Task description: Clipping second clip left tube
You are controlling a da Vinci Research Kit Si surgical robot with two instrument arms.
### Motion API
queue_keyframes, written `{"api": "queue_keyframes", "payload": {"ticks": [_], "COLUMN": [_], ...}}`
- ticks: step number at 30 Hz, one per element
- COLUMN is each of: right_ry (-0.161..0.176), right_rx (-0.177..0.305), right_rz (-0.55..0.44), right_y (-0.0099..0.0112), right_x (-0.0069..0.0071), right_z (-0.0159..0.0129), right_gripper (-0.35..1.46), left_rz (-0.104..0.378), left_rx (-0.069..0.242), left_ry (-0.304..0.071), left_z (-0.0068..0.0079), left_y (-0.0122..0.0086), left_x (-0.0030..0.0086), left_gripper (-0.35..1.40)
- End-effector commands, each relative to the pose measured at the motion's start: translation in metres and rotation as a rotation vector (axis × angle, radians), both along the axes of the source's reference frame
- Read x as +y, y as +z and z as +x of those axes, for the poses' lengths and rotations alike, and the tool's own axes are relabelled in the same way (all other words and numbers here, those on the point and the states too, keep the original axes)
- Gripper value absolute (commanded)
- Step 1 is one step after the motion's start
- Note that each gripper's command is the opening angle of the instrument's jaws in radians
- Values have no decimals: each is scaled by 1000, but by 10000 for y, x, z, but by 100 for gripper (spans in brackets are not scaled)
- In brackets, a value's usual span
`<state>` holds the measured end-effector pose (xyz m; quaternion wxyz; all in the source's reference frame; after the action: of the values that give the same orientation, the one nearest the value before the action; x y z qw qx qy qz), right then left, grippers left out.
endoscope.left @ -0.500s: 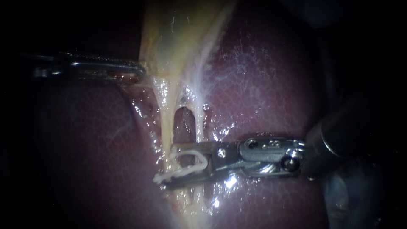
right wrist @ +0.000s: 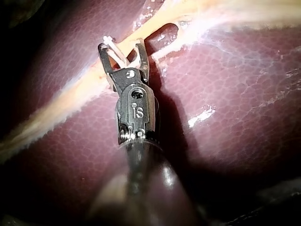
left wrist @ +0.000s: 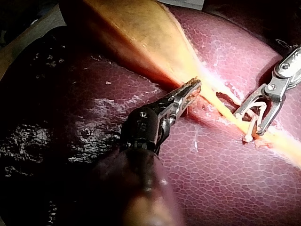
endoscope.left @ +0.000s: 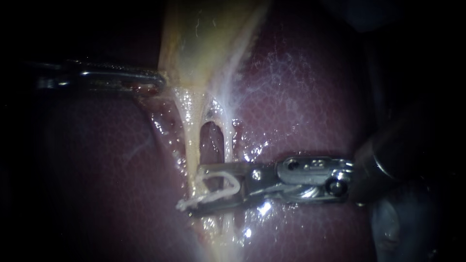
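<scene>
Two tubes: they run down from the gallbladder (endoscope.left: 204, 43) over the liver (endoscope.left: 301, 97) with a dark window (endoscope.left: 211, 140) between them. The left tube (endoscope.left: 192, 140) is the one I want, and the right tube (endoscope.left: 227, 143) lies just beside it.
Left tube's place: just below the window it crosses the mouth of my right instrument (endoscope.left: 194, 190), between the jaw tips.
Clip: the clip (endoscope.left: 208, 197) is white and open, seated in those jaws, with one leg to either side of the left tube. It is not yet pressed shut.
Right instrument: it comes in low from the right, jaws wide, both bearing on the clip they carry.
Axis: in the endoscope view the tube runs up and down and the jaws lie nearly square across it. I judge that closing needs no turn, only perhaps a little more reach so the leg tips pass the tube's far edge.
Doubt: the right tube meets the rear of the jaws, and I cannot tell whether it passes behind them or inside the clip.
Left instrument: my left instrument (endoscope.left: 160, 80) is well apart, up and to the left, jaws closed on the gallbladder's lower edge.
Nearer arm: the right, by far.
</scene>
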<state>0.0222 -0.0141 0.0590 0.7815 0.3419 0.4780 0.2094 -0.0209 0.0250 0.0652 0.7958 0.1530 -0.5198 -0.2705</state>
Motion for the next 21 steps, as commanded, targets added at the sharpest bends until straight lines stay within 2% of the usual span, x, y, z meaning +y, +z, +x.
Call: {"api": "queue_keyframes", "payload": {"ticks": [1,5,10,17,21], "right_ry": [6,21,32,42,52], "right_rx": [0,1,3,12,16], "right_rz": [0,5,10,10,54], "right_y": [-4,-22,-32,-15,-1], "right_x": [2,13,22,23,21], "right_z": [-2,-13,-26,-31,-31], "right_gripper": [50,50,50,50,50], "left_rz": [0,2,4,6,6], "left_rx": [-1,-3,-5,-8,-8], "left_ry": [1,3,5,8,9], "left_z": [1,5,9,11,12], "left_y": [0,0,-1,-3,-3], "left_x": [1,3,6,6,6], "left_gripper": [-35,-35,-35,-35,-35]}}
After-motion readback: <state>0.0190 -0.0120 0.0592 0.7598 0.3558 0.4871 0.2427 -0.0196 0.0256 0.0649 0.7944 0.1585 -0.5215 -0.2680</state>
